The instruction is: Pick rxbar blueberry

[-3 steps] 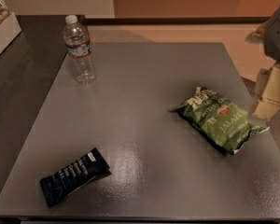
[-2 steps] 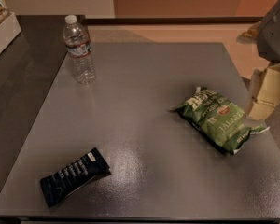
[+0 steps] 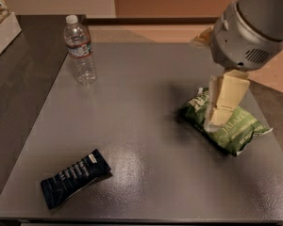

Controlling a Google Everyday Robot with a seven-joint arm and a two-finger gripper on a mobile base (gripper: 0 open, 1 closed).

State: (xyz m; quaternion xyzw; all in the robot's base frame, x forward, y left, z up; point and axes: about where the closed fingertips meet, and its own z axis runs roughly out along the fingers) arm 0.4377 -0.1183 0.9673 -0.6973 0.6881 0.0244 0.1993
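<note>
Near the front-left corner of the desk (image 3: 146, 79) the rxbar blueberry (image 3: 75, 178) lies flat, at a slant, lettering up, with nothing touching it. It has not shifted in the last second. The tool (image 3: 219, 119) has: from the right edge of the view it has swung inward and now hangs pointing down over the green chip bag (image 3: 238, 133), well apart from the bar. It is fully open; it does not hold the bar. Judgement: the approach has begun, and a long traverse to the left remains. The water bottle (image 3: 80, 51) stands capped at the far left, its fill level unclear. A white box (image 3: 2, 29) at the upper-left edge is only partly visible, and its contents cannot be made out.
</note>
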